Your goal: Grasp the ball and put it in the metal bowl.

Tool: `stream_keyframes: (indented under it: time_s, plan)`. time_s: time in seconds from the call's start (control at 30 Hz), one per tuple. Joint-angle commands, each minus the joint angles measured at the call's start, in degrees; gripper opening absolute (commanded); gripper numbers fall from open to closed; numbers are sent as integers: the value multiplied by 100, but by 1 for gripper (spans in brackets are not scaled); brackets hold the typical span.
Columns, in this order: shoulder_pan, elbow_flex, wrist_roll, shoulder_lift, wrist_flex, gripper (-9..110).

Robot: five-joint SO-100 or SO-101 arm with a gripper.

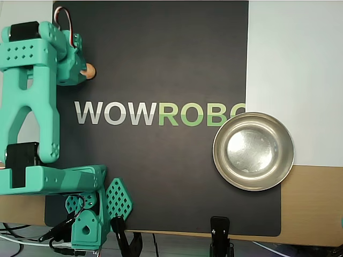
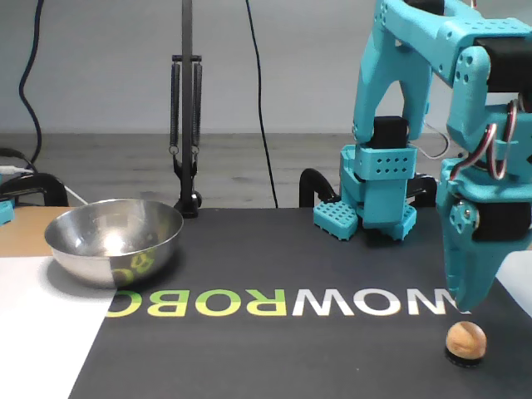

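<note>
Your overhead view looks straight down on the black mat (image 1: pixel 161 64); your fixed view faces it low from the opposite edge, both sharing the bowl (image 2: pixel 114 241).

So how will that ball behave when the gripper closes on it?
The ball is a smooth round sphere, so it may well roll or squirt sideways under an off-centre pinch. It looks wooden, so probably stiff and light. It seems to sit on a small dark base, which may steady it. The gripper hangs just above it.

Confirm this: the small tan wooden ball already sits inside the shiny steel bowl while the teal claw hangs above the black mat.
Wrong. The small tan wooden ball lies on the black mat beneath the teal claw, far from the empty shiny steel bowl, as the fixed view shows.
</note>
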Motion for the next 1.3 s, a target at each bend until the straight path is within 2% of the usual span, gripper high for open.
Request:
stream_keyframes:
  time_s: [0.0,0.2,0.4,1.27]
  plan:
    - [18,-9,-35,105,-26,18]
    - [18,-18,-35,105,-176,19]
    - [18,-9,-35,105,-176,36]
    - [26,149,-35,79,-185,37]
